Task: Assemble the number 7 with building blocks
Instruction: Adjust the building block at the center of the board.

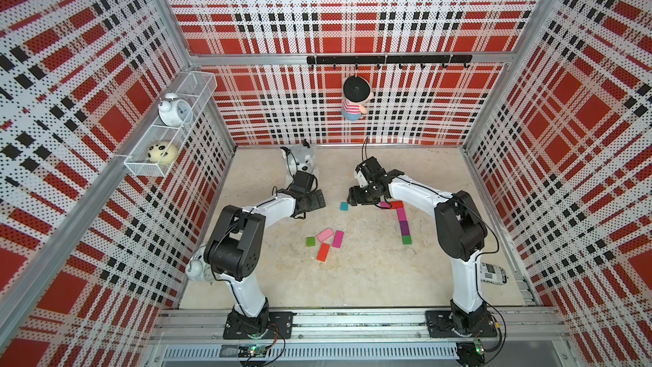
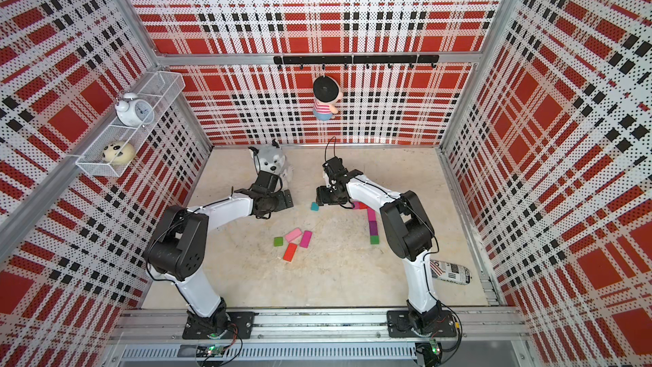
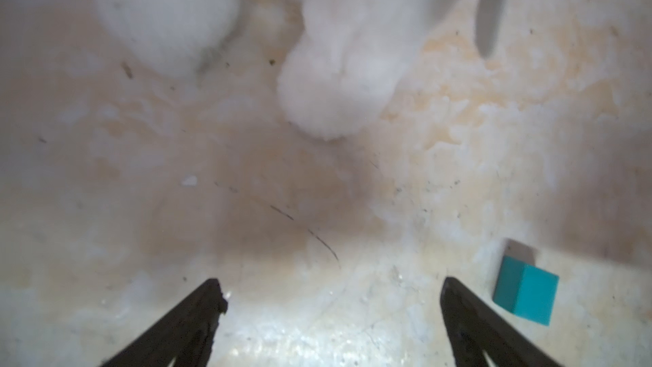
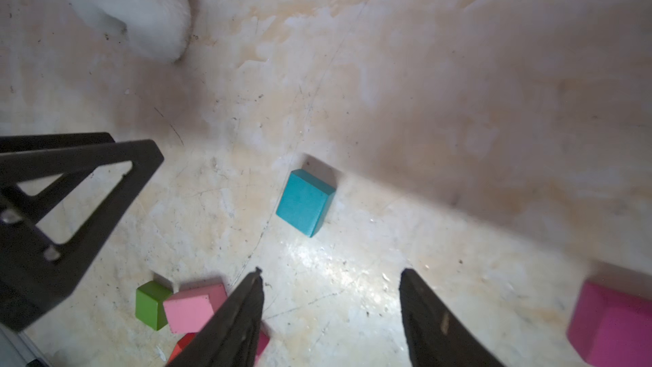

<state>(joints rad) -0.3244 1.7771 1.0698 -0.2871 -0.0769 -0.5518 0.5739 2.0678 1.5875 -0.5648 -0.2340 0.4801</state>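
Observation:
A partly built number 7 (image 1: pixel 403 224) lies at the right in both top views: a magenta and red top bar, then a stem of pink, purple and green blocks (image 2: pixel 372 225). The right arm hides part of the bar. A teal block (image 1: pixel 344 206) lies alone just left of it. My right gripper (image 1: pixel 351 202) hovers open beside it, with bare floor between its tips (image 4: pixel 331 277); the teal block (image 4: pixel 305 202) lies ahead of them. The magenta bar end (image 4: pixel 614 326) is off to one side. My left gripper (image 1: pixel 319 200) stands wide open and empty (image 3: pixel 331 284), near the same block (image 3: pixel 525 293).
Loose green (image 1: pixel 311 241), pink (image 1: pixel 325 234), magenta (image 1: pixel 337 239) and red-orange (image 1: pixel 323 252) blocks lie mid-floor. A plush dog (image 1: pixel 300 160) sits behind the left gripper. A can (image 1: pixel 492 272) lies by the right wall, and an alarm clock (image 1: pixel 195 266) by the left arm's base.

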